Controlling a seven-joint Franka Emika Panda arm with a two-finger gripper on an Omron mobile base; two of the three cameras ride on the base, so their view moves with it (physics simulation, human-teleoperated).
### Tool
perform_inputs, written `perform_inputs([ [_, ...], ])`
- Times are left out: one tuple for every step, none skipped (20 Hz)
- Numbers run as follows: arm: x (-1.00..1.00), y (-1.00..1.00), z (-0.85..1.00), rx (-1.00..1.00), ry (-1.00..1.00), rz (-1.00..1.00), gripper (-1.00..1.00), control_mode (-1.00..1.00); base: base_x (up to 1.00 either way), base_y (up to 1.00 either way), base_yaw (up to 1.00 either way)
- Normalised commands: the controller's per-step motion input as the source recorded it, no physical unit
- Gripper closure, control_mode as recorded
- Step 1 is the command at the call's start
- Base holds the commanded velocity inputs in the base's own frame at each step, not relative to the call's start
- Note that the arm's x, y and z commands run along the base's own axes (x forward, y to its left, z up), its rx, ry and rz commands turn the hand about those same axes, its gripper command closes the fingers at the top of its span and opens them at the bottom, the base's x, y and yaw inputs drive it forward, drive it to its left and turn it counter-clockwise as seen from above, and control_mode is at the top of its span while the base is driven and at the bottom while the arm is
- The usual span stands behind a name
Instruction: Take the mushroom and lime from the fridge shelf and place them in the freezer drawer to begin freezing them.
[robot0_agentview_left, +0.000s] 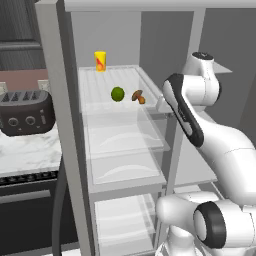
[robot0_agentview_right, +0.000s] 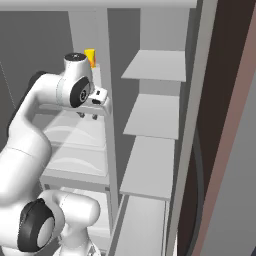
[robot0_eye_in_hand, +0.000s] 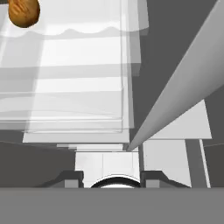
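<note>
Mushroom on fridge shelf, tipped over, stem toward front-right, beside lime

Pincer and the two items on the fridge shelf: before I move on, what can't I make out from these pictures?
- Pincer: right base view, small dark tips under the hand; open or shut cannot be told.
- Mushroom: hand view, cut off by the top edge. In the left base view it is tiny.
- Lime: left base view, whole but small.
- Fridge shelf: its right end is hidden by the arm.
</note>
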Motion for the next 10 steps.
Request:
perform_inputs([
  [-0.04, 0.0, 0.0, 0.0, 0.0, 0.0, -1.0, -1.0, 0.0, 0.0, 0.0],
  [-0.13, 0.0, 0.0, 0.0, -0.05, 0.0, -1.0, -1.0, 0.0, 0.0, 0.0],
  [-0.22, 0.01, 0.0, 0.0, -0.11, 0.0, -1.0, -1.0, 0.0, 0.0, 0.0],
  [-0.36, 0.12, 0.0, -0.03, -0.12, 0.0, -1.0, -1.0, 0.0, 0.0, 0.0],
  [-0.37, 0.21, 0.0, -0.05, -0.1, 0.01, -1.0, -1.0, 0.0, 0.0, 0.0],
  [-0.36, 0.3, 0.0, -0.08, -0.19, 0.01, -1.0, -1.0, 0.0, 0.0, 0.0],
  [-0.52, 0.29, 0.0, -0.09, -0.35, 0.01, -1.0, -1.0, 0.0, 0.0, 0.0],
  [-0.52, 0.26, 0.0, -0.08, -0.39, 0.0, -1.0, -1.0, 0.0, 0.0, 0.0],
  [-0.46, 0.25, 0.0, -0.07, -0.41, 0.0, -1.0, -1.0, 0.0, 0.0, 0.0],
  [-0.5, 0.16, 0.06, -0.06, -0.44, 0.01, -1.0, -1.0, 0.0, 0.0, 0.0],
])
